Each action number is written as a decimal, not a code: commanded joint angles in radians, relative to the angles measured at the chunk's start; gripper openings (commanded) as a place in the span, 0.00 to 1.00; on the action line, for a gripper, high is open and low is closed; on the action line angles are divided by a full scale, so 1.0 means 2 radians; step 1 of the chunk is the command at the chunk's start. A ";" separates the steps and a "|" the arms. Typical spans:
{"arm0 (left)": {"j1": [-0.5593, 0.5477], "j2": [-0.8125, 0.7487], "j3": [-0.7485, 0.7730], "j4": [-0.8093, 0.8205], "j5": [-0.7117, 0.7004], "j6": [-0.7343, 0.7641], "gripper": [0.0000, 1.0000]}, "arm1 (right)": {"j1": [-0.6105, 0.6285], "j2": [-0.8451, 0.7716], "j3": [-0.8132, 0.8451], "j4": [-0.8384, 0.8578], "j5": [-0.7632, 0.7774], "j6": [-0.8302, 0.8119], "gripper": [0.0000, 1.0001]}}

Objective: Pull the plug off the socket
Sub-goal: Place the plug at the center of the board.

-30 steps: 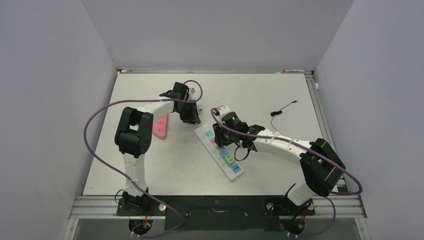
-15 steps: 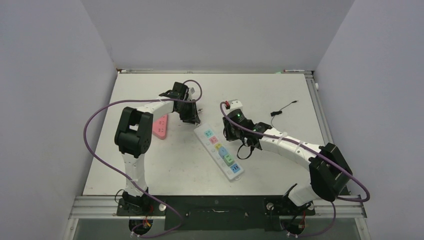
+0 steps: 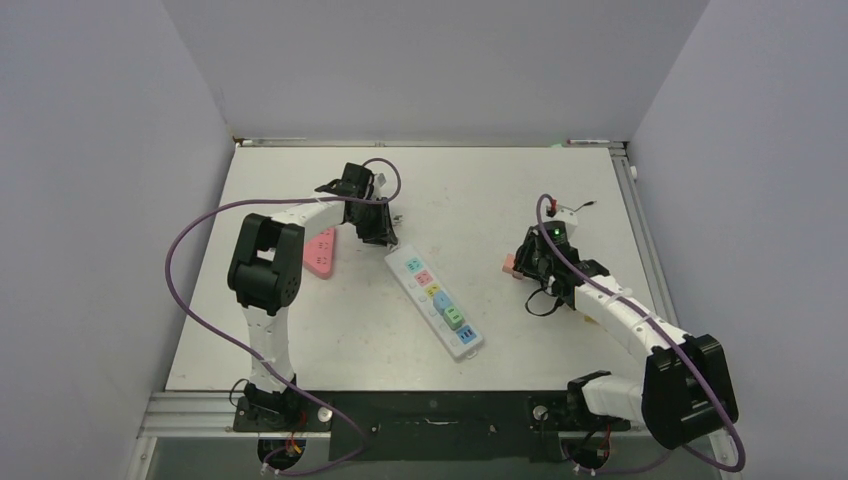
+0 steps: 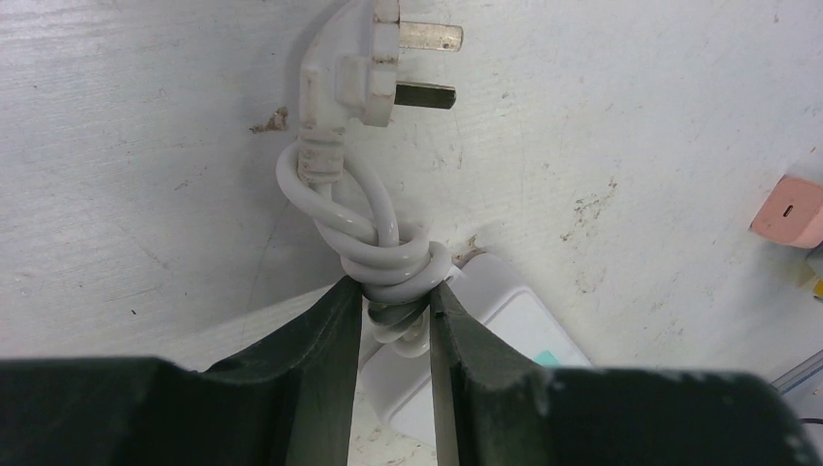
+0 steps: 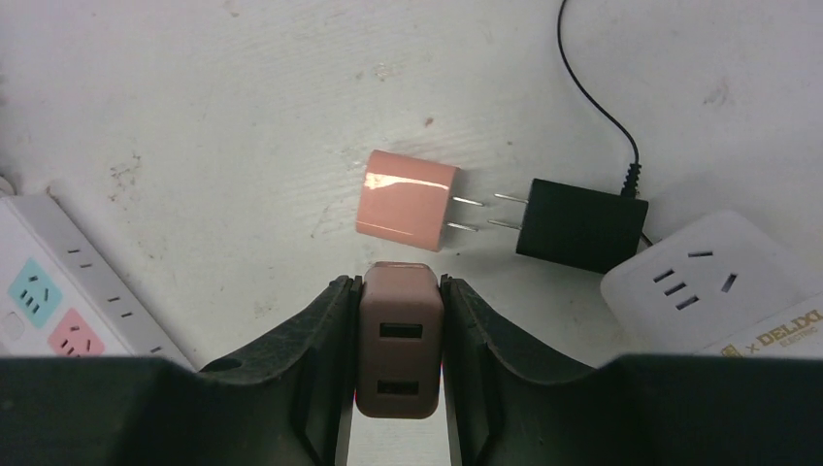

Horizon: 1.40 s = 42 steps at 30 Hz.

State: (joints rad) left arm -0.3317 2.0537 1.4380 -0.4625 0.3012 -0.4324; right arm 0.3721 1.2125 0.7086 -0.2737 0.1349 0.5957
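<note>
The pulling itself looks done. The dusty-pink USB charger plug [image 5: 400, 335] is sitting clear of the power strip [image 3: 435, 300], which is lying diagonally across the middle of the table [image 3: 500, 190] with a blue and a green plug still in its sockets. The plug is hanging in the right gripper [image 5: 400, 291] over the right half of the table, well apart from the strip and nearer the right edge. What seems left is setting it down and letting go.

The right fingers [image 5: 320, 330] are clenching the plug's two sides, its two USB ports facing the wrist camera. On the table below it, a second pink charger [image 5: 406, 199] is lying just beside a black adapter [image 5: 579, 223], their prongs pointing at each other, with a white socket adapter [image 5: 718, 277] near them.

The left gripper [image 4: 393, 291] is pinching the strip's knotted white cord [image 4: 393, 257] at the strip's far end, jaws narrow, apparently steadying it. The cord's three-pin plug [image 4: 359, 68] is lying on the table beyond.
</note>
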 commanded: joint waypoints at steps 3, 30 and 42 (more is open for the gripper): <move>0.008 0.007 0.004 0.002 -0.042 0.019 0.00 | -0.058 0.001 -0.046 0.084 -0.097 0.029 0.05; 0.009 0.013 0.007 0.002 -0.035 0.020 0.00 | -0.062 0.044 -0.060 0.082 -0.010 0.022 0.46; 0.009 0.015 0.007 0.001 -0.036 0.019 0.00 | -0.023 0.035 -0.033 0.056 0.044 0.007 0.62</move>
State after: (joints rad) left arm -0.3317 2.0537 1.4384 -0.4622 0.3016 -0.4328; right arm 0.3023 1.2922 0.5907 -0.1570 0.1463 0.6323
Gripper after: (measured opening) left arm 0.250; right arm 0.611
